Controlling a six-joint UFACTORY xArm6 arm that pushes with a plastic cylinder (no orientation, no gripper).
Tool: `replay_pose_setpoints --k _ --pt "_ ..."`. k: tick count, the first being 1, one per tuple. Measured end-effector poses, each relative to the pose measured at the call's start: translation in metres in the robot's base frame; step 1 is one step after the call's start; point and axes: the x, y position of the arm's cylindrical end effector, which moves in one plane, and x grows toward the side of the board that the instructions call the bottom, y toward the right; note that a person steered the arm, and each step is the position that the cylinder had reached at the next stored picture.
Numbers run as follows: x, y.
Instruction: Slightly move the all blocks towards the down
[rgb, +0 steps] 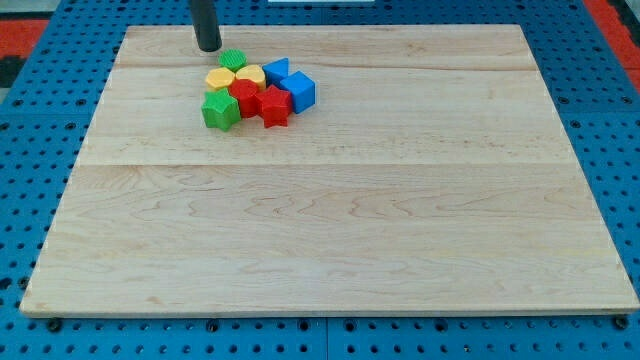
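Several blocks sit packed together near the top left of the wooden board (330, 220). A green round block (233, 60) is at the top of the cluster. Below it are a yellow hexagon block (220, 78) and a second yellow block (250, 76). A blue block (277, 72) and a blue cube (299, 91) are on the right. A red block (244, 97) and a red star block (273, 106) are at the bottom, with a green star block (220, 110) at the bottom left. My tip (208, 47) stands just up-left of the green round block, apart from it.
The board lies on a blue perforated table (40, 150). A red strip (610, 20) shows at the view's top right corner.
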Motion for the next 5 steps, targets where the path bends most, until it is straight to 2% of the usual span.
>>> replay_pose_setpoints --k 1,2,3,4,5 --pt "0.01 0.064" --pt "-0.01 0.072" --pt "-0.019 0.0" --pt "0.009 0.005" --pt "0.012 0.043"
